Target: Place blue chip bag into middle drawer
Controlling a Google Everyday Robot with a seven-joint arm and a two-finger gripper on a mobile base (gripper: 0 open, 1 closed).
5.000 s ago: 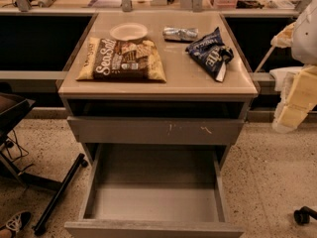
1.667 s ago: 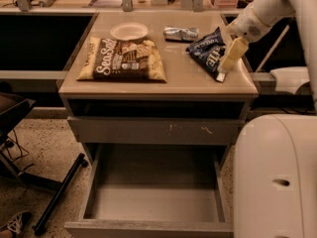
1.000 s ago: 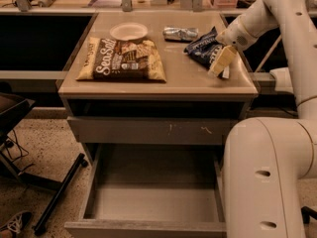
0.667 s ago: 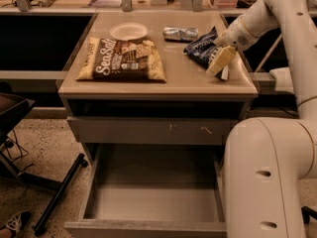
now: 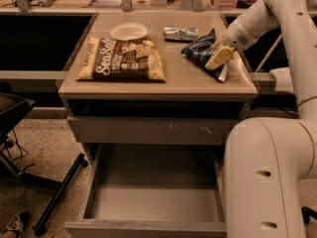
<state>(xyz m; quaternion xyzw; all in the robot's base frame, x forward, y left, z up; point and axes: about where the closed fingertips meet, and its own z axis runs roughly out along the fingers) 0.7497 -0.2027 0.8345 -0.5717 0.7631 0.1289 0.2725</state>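
There is one desk [image 5: 188, 81]. On it lie three snack packs: one big Sea Salt bag [image 5: 124, 59], one blue chip bag [image 5: 198, 51] and one little silver packet [image 5: 180, 33]. There is one white plate [image 5: 128, 31] too. The desk has two drawers: one middle drawer [image 5: 143, 228], pulled open, and one shut drawer [image 5: 148, 131] above it. There is one robot arm [image 5: 292, 43] with one gripper [image 5: 219, 57], which is at the right side of the blue chip bag. One shoe [image 5: 15, 223] is down at the left.
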